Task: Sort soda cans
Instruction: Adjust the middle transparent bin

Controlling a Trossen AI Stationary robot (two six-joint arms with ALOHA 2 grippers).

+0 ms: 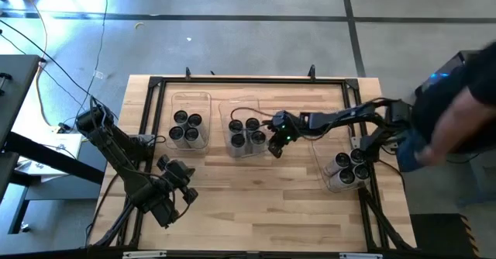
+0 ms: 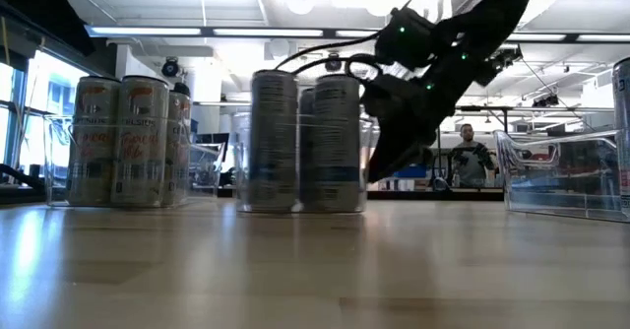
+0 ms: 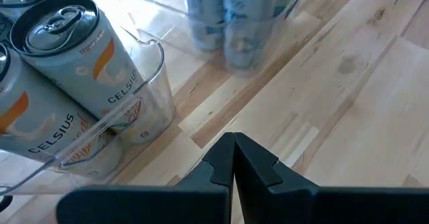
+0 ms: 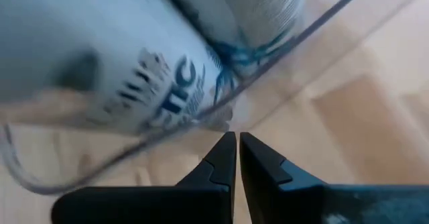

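Soda cans stand upright in three clear plastic bins: white-and-orange ones (image 3: 74, 70) in the left bin (image 1: 190, 104), silvery-blue ones (image 2: 295, 142) in the middle bin (image 1: 232, 108), more cans (image 1: 349, 168) in the right bin (image 1: 324, 154). My right gripper (image 1: 275, 150) is shut and slants down beside the middle bin's right side, its tips (image 4: 237, 138) close to the clear wall. My left gripper (image 1: 188, 191) is shut and holds nothing, above bare wood near the front of the left bin. My right gripper's shut fingertips (image 4: 228, 147) stand right at the lower part of the middle bin's clear wall (image 4: 268, 83), slanting down from the table's right. I cannot tell whether they touch it.
A black frame (image 1: 248, 81) runs around the wooden tabletop. A person (image 1: 457, 112) leans in at the right edge, one hand (image 1: 411, 152) close to the right bin. Open wood (image 1: 263, 205) lies in front of the bins.
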